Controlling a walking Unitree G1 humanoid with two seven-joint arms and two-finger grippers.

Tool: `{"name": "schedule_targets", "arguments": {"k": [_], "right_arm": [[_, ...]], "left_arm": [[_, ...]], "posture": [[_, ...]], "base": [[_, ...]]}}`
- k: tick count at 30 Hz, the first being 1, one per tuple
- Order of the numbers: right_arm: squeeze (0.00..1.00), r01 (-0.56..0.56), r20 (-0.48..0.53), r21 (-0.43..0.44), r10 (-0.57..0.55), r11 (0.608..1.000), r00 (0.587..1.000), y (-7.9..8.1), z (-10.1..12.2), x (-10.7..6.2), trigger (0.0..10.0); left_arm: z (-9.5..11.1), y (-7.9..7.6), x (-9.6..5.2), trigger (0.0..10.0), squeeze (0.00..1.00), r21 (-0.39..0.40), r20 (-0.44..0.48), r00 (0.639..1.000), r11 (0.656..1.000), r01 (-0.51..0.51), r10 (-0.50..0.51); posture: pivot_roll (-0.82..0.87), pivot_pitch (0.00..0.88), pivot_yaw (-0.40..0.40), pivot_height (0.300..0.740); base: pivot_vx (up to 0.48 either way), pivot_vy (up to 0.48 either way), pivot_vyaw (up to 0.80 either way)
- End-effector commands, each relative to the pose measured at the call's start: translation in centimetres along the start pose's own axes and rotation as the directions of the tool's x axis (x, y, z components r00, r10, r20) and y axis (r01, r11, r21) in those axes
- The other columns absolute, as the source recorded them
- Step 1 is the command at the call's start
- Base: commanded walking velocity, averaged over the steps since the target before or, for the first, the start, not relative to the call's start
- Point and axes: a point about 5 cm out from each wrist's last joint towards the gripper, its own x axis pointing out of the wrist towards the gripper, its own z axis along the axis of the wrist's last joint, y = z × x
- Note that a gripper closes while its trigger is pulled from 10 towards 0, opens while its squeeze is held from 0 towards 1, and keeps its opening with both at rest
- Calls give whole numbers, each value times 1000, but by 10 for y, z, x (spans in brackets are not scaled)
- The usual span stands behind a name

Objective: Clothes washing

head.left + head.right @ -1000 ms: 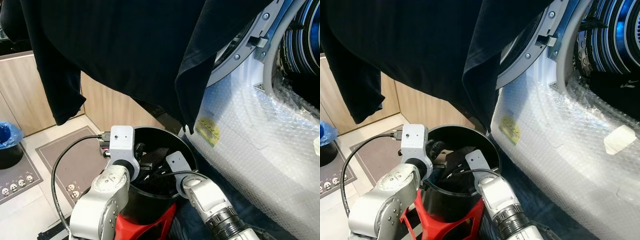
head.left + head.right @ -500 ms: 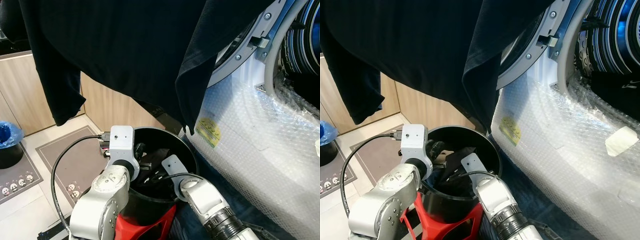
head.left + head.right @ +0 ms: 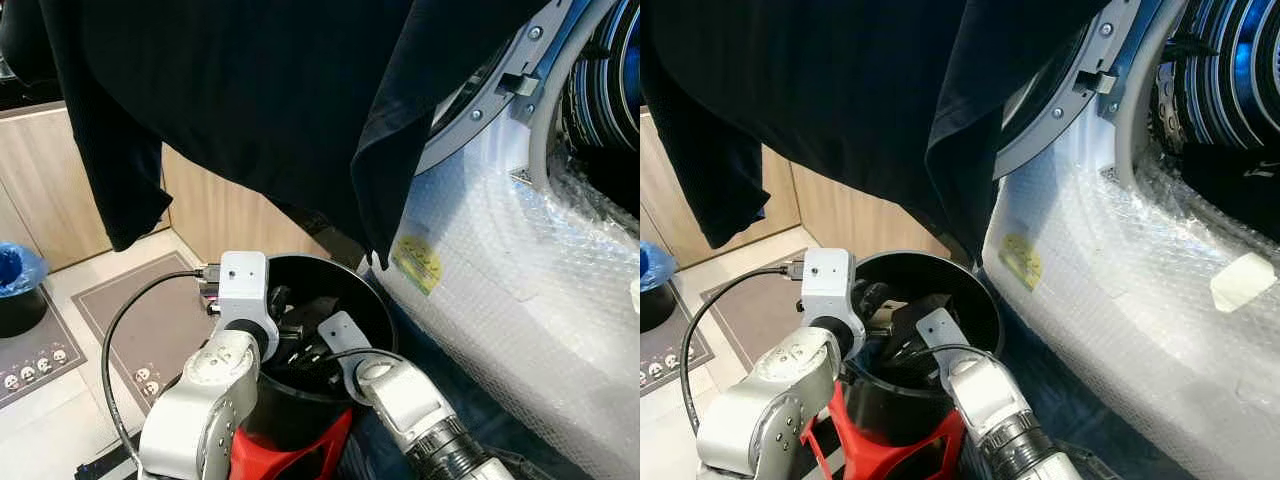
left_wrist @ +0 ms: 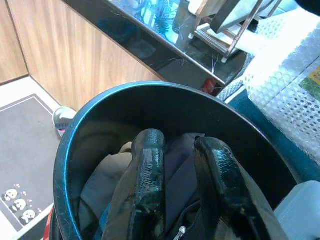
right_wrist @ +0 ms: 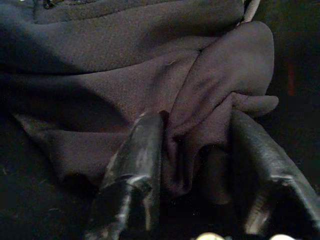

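A round black plastic laundry bucket (image 3: 372, 300) stands on a red base (image 3: 940, 440) on the floor, just in front of the robot and close beside a white washing machine wrapped in clear bubble wrap (image 3: 520, 280). The machine's round door (image 3: 1060, 100) hangs open above the bucket, and the drum opening (image 3: 1230, 80) shows at the far right.

Inside the bucket lies a heap of dark clothes — a folded dark purple-grey fabric (image 5: 150, 75) on top, with a paler grey-beige piece (image 4: 100, 175) under it near the bucket wall.

Both silver arms reach into the bucket from the near side. The right gripper (image 5: 197, 150) is down among the clothes: its two black fingers (image 5: 135, 165) are parted, with a bunched fold of the dark fabric lying between them and touching their inner sides, not yet pinched tight. The left gripper (image 4: 180, 185) sits higher, above the heap and within the bucket's rim, its two fingers (image 4: 147, 170) apart with a gap between them and nothing held.

A large black garment (image 3: 250, 90) hangs across the top of the scene, draped down in front of the machine door, one sleeve dangling at the left. Behind are light wooden cabinet fronts (image 3: 40, 190), and on the floor to the left a grey mat printed with small panda faces (image 3: 40, 360).
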Motion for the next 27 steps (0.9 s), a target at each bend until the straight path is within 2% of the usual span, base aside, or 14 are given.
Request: {"name": "schedule_targets", "arguments": {"k": [1, 10, 14, 20, 24, 27], "right_arm": [[0, -6, -18, 10, 6, 1000, 1000, 0, -4, 2, 0], [0, -57, 49, 14, 56, 998, 997, 6, 2, -4, 0], [0, -51, 53, 9, 50, 999, 997, 5, 2, -3, 0], [0, -78, 115, 13, 76, 997, 990, 3, 11, -7, 0], [0, -129, 187, 35, 120, 991, 975, 4, 19, -13, 0], [0, -198, 281, 40, 179, 979, 943, 5, 27, -19, 0]], "left_arm": [[-8, -17, -2, 10000, 0, -51, -21, 998, 997, 58, -59], [-4, -17, 0, 10000, 0, -45, -7, 997, 996, 73, -74], [-6, -17, 2, 10000, 0, -40, -11, 997, 996, 74, -75], [0, -18, 4, 10000, 0, -32, 23, 996, 996, 88, -87], [6, -21, 4, 10000, 0, -34, 62, 992, 993, 114, -111], [10, -27, 1, 10000, 0, -43, 106, 983, 987, 154, -149]], "posture": [[98, 114, -211, 740], [88, 103, -202, 740], [86, 89, -201, 740], [85, 62, -203, 740], [85, 58, -204, 740], [86, 44, -205, 740]], "base": [[0, 0, 0], [0, 0, 0], [0, 0, 0], [0, 0, 0], [0, 0, 0], [0, 0, 0]]}}
